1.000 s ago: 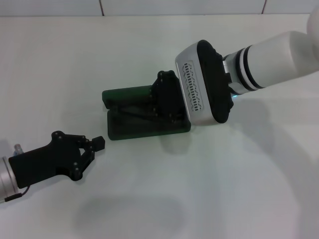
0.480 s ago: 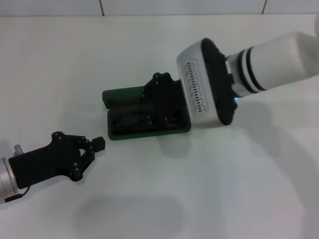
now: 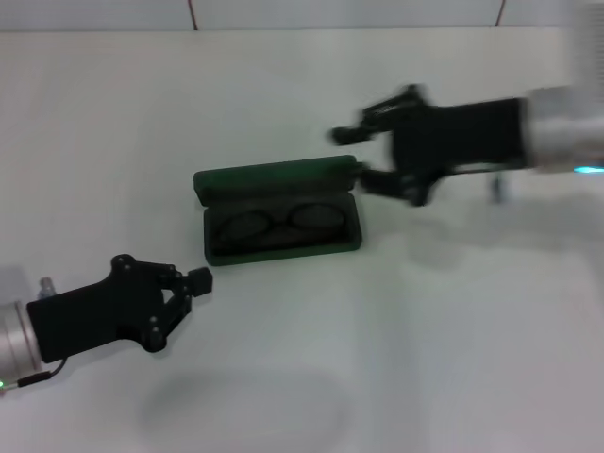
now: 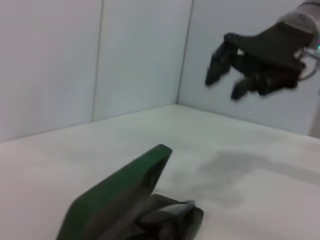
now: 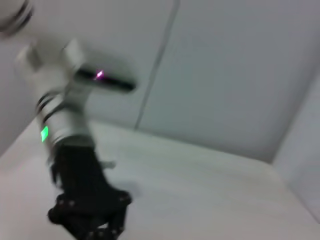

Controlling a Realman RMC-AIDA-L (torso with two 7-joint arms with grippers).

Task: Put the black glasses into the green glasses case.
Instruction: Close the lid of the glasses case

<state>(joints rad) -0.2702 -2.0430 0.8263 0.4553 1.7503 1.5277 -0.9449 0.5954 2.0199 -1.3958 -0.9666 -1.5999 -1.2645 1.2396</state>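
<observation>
1. The black glasses (image 3: 278, 226) lay inside the open tray of the green glasses case (image 3: 280, 209), lenses side by side, with the lid standing up behind them on the white surface (image 3: 302, 377).
2. The right gripper (image 3: 357, 156) hung in the air just off the case's right end, above the surface, its fingers partly open and holding nothing.
3. The left gripper (image 3: 193, 283) rested low near the case's front left corner, apart from it, its fingertips drawn close together and empty.
4. Judged from this, the placing looked done; the step in hand was clearing the right arm away.
5. To do it well, the arm should lift clear of the upright lid before swinging out, since a brush against the lid could shift the case or snap it onto a temple arm that sits proud.
6. The head view and the left wrist view showed the glasses seated in the tray.
7. The left wrist view also showed the lid's tilt (image 4: 120, 187) and the right gripper (image 4: 225, 82) well above the surface.
8. The right wrist view caught the left gripper (image 5: 97, 227) and its arm, not the case.
</observation>
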